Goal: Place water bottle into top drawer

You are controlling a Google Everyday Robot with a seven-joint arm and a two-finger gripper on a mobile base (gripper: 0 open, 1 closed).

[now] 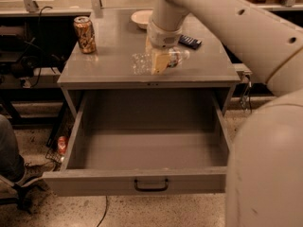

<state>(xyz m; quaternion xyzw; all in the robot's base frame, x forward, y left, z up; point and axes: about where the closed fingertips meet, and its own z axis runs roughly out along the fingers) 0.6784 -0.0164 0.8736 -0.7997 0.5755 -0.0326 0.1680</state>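
The water bottle [140, 63] is held on its side just above the grey cabinet top [104, 67], near the front edge, with its white cap pointing right. My gripper [160, 59] is down on the bottle's middle, with one yellowish finger in front of the label band. The top drawer [94, 183] is pulled wide open directly below and in front; it is empty, with its black handle [151, 185] centred on the front panel.
A brown-orange drink can [84, 34] stands at the cabinet top's back left. A pale bowl [141, 18] and a small black device [190, 41] sit at the back. A person's leg and shoe [19, 169] are at the left. My arm fills the right side.
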